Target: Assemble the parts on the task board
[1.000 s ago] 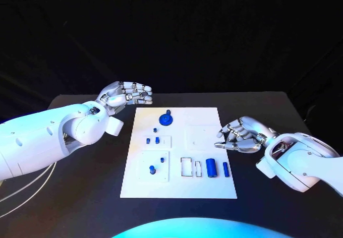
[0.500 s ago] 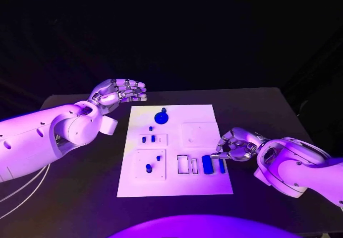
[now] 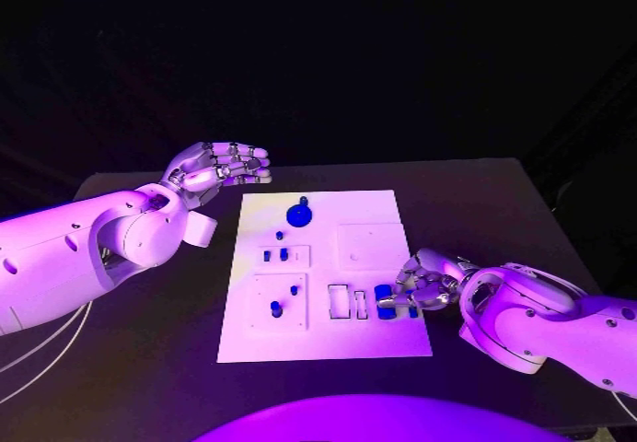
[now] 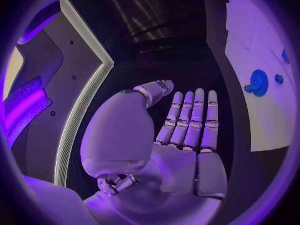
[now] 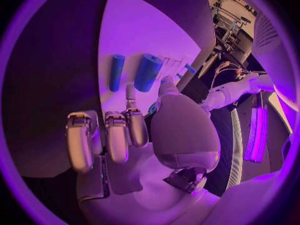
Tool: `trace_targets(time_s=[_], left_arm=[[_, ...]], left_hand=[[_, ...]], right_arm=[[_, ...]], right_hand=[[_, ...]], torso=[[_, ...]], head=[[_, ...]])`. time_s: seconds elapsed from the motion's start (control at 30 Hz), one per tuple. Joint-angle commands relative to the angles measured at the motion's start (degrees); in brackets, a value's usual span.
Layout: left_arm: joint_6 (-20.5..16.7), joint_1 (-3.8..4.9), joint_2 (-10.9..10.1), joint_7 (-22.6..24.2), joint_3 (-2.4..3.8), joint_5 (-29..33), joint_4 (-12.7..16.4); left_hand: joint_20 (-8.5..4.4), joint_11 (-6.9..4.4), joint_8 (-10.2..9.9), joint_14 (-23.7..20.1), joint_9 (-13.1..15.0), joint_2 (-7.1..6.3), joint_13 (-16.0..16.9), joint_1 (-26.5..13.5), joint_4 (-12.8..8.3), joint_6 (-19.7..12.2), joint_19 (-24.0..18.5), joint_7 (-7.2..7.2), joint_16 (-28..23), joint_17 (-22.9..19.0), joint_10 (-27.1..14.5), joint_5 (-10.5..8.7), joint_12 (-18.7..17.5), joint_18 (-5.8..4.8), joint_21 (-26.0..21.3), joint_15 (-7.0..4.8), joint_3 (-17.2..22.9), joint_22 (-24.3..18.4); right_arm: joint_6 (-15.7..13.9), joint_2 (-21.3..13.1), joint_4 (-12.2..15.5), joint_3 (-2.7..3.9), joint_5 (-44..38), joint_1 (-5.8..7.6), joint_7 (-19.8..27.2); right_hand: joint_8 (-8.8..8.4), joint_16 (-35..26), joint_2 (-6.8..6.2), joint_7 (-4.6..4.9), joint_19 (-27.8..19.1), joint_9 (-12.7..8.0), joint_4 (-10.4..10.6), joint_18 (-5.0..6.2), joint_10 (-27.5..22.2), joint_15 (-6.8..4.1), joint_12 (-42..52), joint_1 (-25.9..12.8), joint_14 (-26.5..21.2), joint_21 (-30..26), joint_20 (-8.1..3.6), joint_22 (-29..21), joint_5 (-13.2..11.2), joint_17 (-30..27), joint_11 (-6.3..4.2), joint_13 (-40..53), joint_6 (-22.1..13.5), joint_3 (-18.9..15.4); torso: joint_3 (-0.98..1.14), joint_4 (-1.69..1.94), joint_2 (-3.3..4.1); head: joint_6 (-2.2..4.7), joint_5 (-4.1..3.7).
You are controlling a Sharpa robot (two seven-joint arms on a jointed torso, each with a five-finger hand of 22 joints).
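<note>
The white task board [image 3: 378, 343] lies in the middle of the table. Near its right front edge lie a thick blue cylinder [image 3: 384, 307] [image 5: 147, 72] and a thin blue rod [image 3: 413, 311] [image 5: 116, 72]. My right hand [image 3: 422, 284] [image 5: 134, 130] hovers at these two, fingers half curled and thumb apart, its fingertips [image 5: 130, 92] close to the thick cylinder; nothing is in its grasp. A blue disc with a knob [image 3: 301, 216] [image 4: 258, 82] sits at the board's far end. Beyond the board's far left corner my left hand [image 3: 219, 166] [image 4: 181, 135] stays raised and holds nothing.
Small blue pegs [image 3: 275, 256] stand in a white block on the board's left side, and two more pegs in the block below it. Empty rectangular slots [image 3: 340, 301] lie just left of the thick cylinder. A plain square plate [image 3: 368, 245] sits at the board's right edge.
My right hand has moved from beside the board's right edge toward the near end and onto the board, reaching the blue cylinder and rod. The left hand has hardly moved.
</note>
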Motion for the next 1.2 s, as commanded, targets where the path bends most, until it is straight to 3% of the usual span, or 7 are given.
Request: trace_targets(time_s=[0.03,0.33,0.53,0.77,0.87,0.97,1.2], left_arm=[[0.8,0.02,0.0,0.8,0.03,0.7,0.2],[1.2,0.02,-0.1,0.4,0.01,0.7,0.2],[1.3,0.02,-0.1,0.2,0.01,0.7,0.2],[1.5,0.02,-0.1,0.0,0.00,0.7,0.2],[1.6,0.02,-0.1,-0.2,0.00,0.7,0.2],[1.6,0.01,-0.1,-0.3,-0.01,0.7,0.2],[1.7,0.01,-0.1,-0.5,-0.03,0.7,0.1]], left_hand=[[-0.09,0.04,0.2,0.5,0.0,-0.01,0.0,-0.5,0.3,-0.4,0.5,3.17,-0.3,0.1,0.3,0.31,-0.2,-0.24,-0.3,0.01,0.0,-0.1],[-0.08,0.02,0.2,0.6,0.0,-0.01,0.0,-0.5,0.3,-0.3,0.5,3.14,-0.4,0.1,0.3,0.30,-0.3,-0.24,-0.4,0.00,0.0,-0.1],[-0.08,0.01,0.2,0.6,0.0,-0.02,0.0,-0.5,0.3,-0.3,0.6,3.13,-0.4,0.1,0.3,0.30,-0.3,-0.25,-0.4,0.00,0.0,-0.2],[-0.07,0.00,0.3,0.6,0.0,-0.02,0.0,-0.5,0.3,-0.2,0.6,3.11,-0.4,0.1,0.3,0.30,-0.3,-0.26,-0.5,0.00,0.0,-0.2],[-0.07,0.00,0.3,0.6,0.0,-0.02,0.0,-0.4,0.3,-0.2,0.6,3.09,-0.5,0.1,0.3,0.31,-0.3,-0.26,-0.6,-0.01,0.0,-0.3],[-0.07,-0.01,0.3,0.6,0.0,-0.01,0.0,-0.4,0.2,-0.1,0.6,3.08,-0.5,0.1,0.3,0.32,-0.4,-0.27,-0.7,0.00,0.1,-0.3],[-0.07,-0.01,0.3,0.6,0.0,-0.01,0.0,-0.4,0.2,-0.1,0.6,3.08,-0.5,0.1,0.3,0.32,-0.4,-0.27,-0.7,0.00,0.1,-0.3]], right_arm=[[1.5,0.6,-0.2,-0.01,-2.3,-0.35,-2.4],[3.5,2.2,-1.4,-0.01,-4.3,-0.92,-4.3],[5.1,3.0,-2.0,-0.01,-5.6,-1.50,-5.6],[2.3,3.2,-2.1,-0.01,-4.8,-1.74,-5.7],[-0.1,3.2,-1.9,-0.01,-2.3,-1.77,-5.2],[-2.2,3.0,-1.6,-0.01,0.3,-1.78,-4.5],[-6.6,2.5,-0.3,0.09,6.8,-1.58,-2.4]], right_hand=[[0.28,0.4,-0.10,-0.11,5.7,0.1,0.0,-0.95,2.3,-0.23,0.2,-0.5,6.0,0.4,-0.25,14.5,-0.4,15.1,-0.30,8.1,0.5,-0.4],[1.17,0.4,-0.33,-0.49,5.9,0.5,0.1,-1.09,2.4,-0.45,0.2,-1.0,6.0,1.1,-0.37,14.8,-0.6,15.1,-0.60,8.3,1.5,-0.4],[2.10,0.4,0.44,-0.89,6.0,1.0,0.0,-1.17,2.4,-0.76,0.0,1.0,6.0,1.5,-0.64,14.9,0.3,15.1,-0.97,8.3,2.1,0.7],[3.34,0.4,3.94,-1.56,6.1,1.3,-0.3,-1.25,2.8,-1.29,0.2,6.2,6.0,1.8,-1.13,15.1,11.1,15.1,-1.59,8.9,2.7,3.1],[3.47,0.4,4.48,-1.78,6.1,1.3,-0.3,-1.25,2.8,-1.46,-0.1,7.4,6.0,1.8,-1.28,15.1,13.8,15.1,-1.80,8.8,2.9,3.5],[3.91,0.4,4.77,-2.17,6.1,1.3,-0.3,-1.25,2.9,-1.69,-0.1,8.1,6.0,1.8,-1.46,15.1,15.9,15.1,-2.11,9.0,3.6,3.9],[4.23,0.4,5.05,-2.39,6.1,1.4,-0.2,-1.25,3.0,-1.86,0.1,8.1,6.0,1.8,-1.60,15.1,16.5,15.1,-2.30,9.1,4.1,4.1]], torso=[[0.03,0.08,0.02],[-0.06,0.06,0.01],[-0.04,0.01,-0.05],[-0.07,-0.03,-0.04],[-0.06,-0.02,-0.04],[-0.06,-0.02,-0.06],[-0.10,0.00,-0.08]], head=[[-0.05,0.00],[-0.24,0.14],[-0.42,0.26],[-0.38,0.22],[-0.29,0.19],[-0.27,0.17],[0.01,0.15]])
